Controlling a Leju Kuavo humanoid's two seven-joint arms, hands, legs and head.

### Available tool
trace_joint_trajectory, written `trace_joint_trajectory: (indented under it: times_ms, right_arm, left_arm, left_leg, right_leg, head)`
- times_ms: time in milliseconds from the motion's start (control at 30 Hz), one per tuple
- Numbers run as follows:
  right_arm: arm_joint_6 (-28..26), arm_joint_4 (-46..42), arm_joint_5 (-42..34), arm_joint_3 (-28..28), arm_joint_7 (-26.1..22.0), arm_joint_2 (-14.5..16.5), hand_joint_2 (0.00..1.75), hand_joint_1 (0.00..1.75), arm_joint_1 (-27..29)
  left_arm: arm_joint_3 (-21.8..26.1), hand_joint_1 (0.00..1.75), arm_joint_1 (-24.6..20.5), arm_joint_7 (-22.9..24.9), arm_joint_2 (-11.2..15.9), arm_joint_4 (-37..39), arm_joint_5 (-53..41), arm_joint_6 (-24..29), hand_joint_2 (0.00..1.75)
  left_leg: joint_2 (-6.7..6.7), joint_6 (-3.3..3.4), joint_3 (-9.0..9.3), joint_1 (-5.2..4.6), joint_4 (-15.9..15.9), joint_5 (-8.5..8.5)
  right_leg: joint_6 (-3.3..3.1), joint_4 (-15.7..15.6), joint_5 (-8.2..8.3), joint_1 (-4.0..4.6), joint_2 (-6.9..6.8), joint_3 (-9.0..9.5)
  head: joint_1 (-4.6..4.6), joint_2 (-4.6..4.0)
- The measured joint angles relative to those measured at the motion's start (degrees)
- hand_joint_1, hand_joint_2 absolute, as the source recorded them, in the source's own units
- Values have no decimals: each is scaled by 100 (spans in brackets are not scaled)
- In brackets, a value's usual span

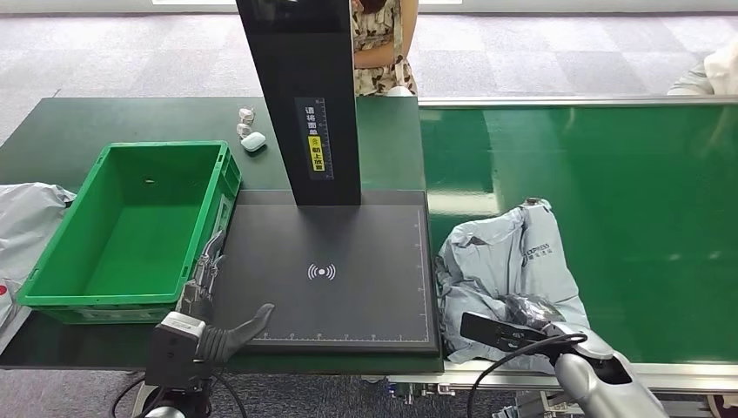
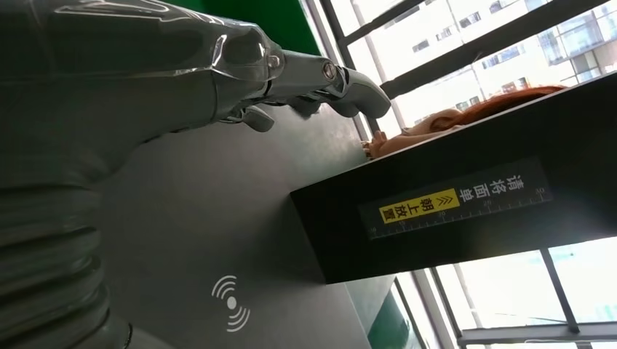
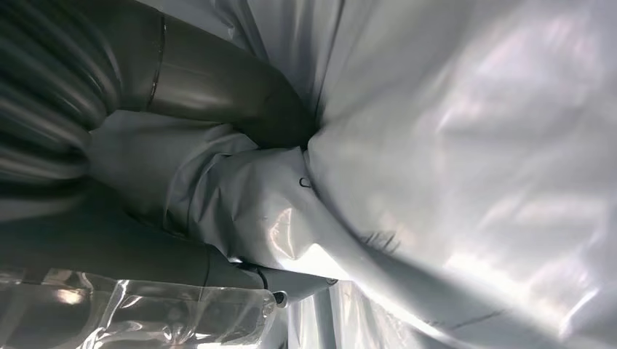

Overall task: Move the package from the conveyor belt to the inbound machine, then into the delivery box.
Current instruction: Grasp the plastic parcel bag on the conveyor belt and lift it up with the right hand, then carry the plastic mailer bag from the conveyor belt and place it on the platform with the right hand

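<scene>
From the head view, the grey package (image 1: 505, 270) is sitting crumpled at the near left end of the green conveyor belt (image 1: 609, 200), right beside the black scanner pad (image 1: 348, 261). The right hand (image 1: 531, 318) is buried in the near edge of it, and from up there you can't really see the fingers. The right wrist view sorts that out: thumb and fingers (image 3: 240, 94) are pinched into a fold of the plastic, so it's gripping the package.

The left hand (image 1: 228, 326) hangs at the near left corner of the pad, beside the green box (image 1: 61, 252), with nothing in it. In the left wrist view its fingers (image 2: 342, 80) stick out straight over the pad, apart and loose. That view also catches the yellow label (image 2: 422, 206) on the black post (image 1: 300, 87). A person (image 1: 381, 43) stands behind the post.
</scene>
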Motion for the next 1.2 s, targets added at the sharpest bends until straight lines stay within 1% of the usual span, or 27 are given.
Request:
trace_joint_trajectory:
  times_ms: [133,200,267,333,433,500,567,667,767,833,900,967,1100,1200]
  right_arm:
    - [-794,-187,1216,-272,728,5,175,175,255]
    - [-1111,-334,1766,-516,977,30,175,175,420]
    - [-1395,-528,2102,-809,1072,86,175,175,586]
    - [-1592,-743,2267,-1095,1075,173,175,175,728]
    - [-1824,-1067,2315,-1473,919,356,175,175,908]
    - [-2067,-1272,2144,-1686,649,501,175,175,989]
    - [-2350,-1449,1784,-1844,249,657,175,175,1015]
    - [-2683,-1632,1083,-1952,-410,879,175,175,1005]
    - [-2818,-1744,253,-1968,-1050,1063,175,175,983]
    - [-2726,-1805,-427,-1951,-1516,1179,175,175,946]
    - [-2486,-1863,-1170,-1872,-2002,1304,175,175,873]
    - [-2209,-1901,-1697,-1722,-2373,1425,175,175,764]
    - [-1759,-1887,-2253,-1252,-2926,1654,175,175,522]
    - [-1679,-1796,-2530,-848,-3257,1816,175,175,296]
  left_arm:
    - [0,0,110,-47,1,-15,-90,26,175]
    - [0,0,151,-58,-4,-28,-138,26,175]
    - [0,0,182,-60,-11,-35,-183,25,175]
    - [0,0,194,-60,-23,-40,-214,24,175]
    - [0,0,209,-60,-47,-58,-255,26,175]
    - [0,0,229,-60,-63,-65,-283,37,175]
    - [0,0,252,-60,-78,-70,-304,68,175]
    - [-1,0,272,-61,-103,-77,-332,118,175]
    - [-1,0,283,-67,-117,-79,-357,145,175]
    - [0,0,284,-81,-120,-79,-362,174,175]
    - [-1,0,283,-113,-120,-79,-361,193,175]
    - [-2,0,280,-144,-121,-79,-357,195,175]
    - [-7,0,272,-190,-132,-79,-332,197,175]
    - [-17,0,254,-204,-147,-79,-326,215,175]
  left_leg:
    - [-1,1,-7,-1,0,-1]
    - [-1,2,-9,-3,0,-1]
    - [-1,2,-10,-2,0,-2]
    - [0,2,-10,-1,-1,-2]
    - [0,1,-11,1,-3,-2]
    - [3,1,-11,3,-4,-2]
    - [7,1,-11,4,-5,-1]
    - [8,-1,-11,5,-5,0]
    - [7,-1,-13,5,-5,0]
    - [8,-1,-14,5,-5,0]
    - [10,-1,-13,4,-5,0]
    - [10,-1,-12,5,-5,0]
    - [9,-2,-13,6,-5,1]
    - [11,-3,-13,7,-5,2]
  right_leg:
    - [0,0,0,-1,-1,-3]
    - [0,0,0,-1,-1,-6]
    - [0,0,0,-1,0,-8]
    - [0,0,0,-1,0,-10]
    - [-1,2,0,0,1,-13]
    - [-2,3,-1,1,3,-14]
    - [-2,4,0,2,8,-16]
    - [-2,5,0,5,9,-16]
    - [-2,5,0,6,7,-14]
    - [-2,5,0,5,8,-14]
    - [-2,6,0,5,10,-15]
    - [-2,6,0,5,12,-15]
    - [-3,7,0,7,11,-15]
    - [-3,8,0,8,14,-17]
  head:
    - [1,0]
    - [1,0]
    - [1,0]
    - [-1,0]
    - [-1,0]
    - [-1,0]
    - [-1,0]
    - [-1,0]
    - [-1,0]
    - [-1,0]
    - [-1,0]
    - [-1,0]
    - [-1,0]
    - [0,0]
